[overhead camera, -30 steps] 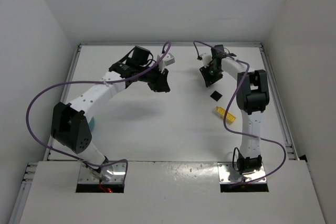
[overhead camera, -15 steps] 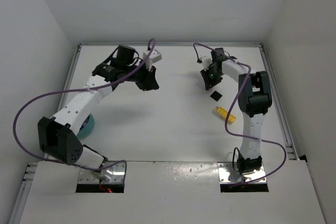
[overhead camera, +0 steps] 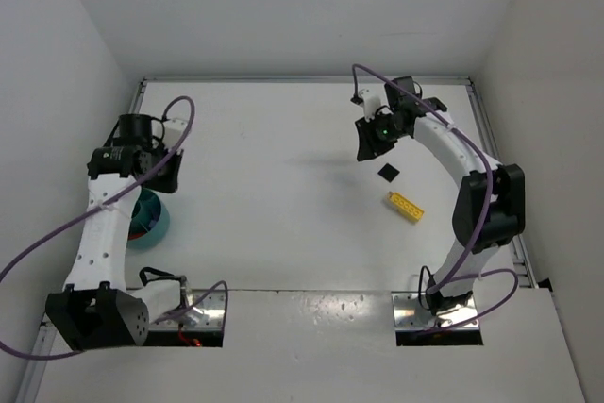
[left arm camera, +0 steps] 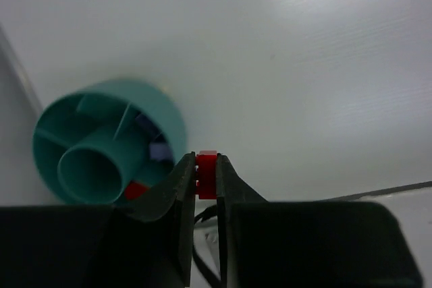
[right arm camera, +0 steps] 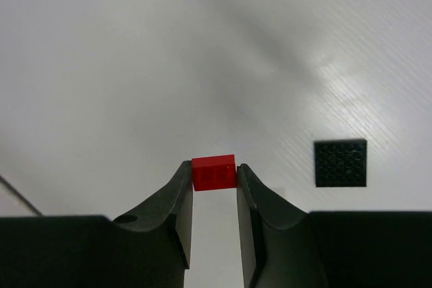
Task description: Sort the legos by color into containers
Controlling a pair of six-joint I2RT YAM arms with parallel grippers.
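My left hand [left arm camera: 206, 165] is pinching a red brick [left arm camera: 206, 179], bottom middle, just right of the bowl [left arm camera: 174, 121]; I should be sliding left, over the bowl, before letting go; my right hand [right arm camera: 214, 166] is pinching a second brick [right arm camera: 214, 173].

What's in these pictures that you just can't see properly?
- Top view: the left arm covers part of the bowl, hiding its contents.
- Top view: whatever the left pincer and right pincer hold is too small to see.
- Left wrist view: the left pincer blocks the bowl's near side.
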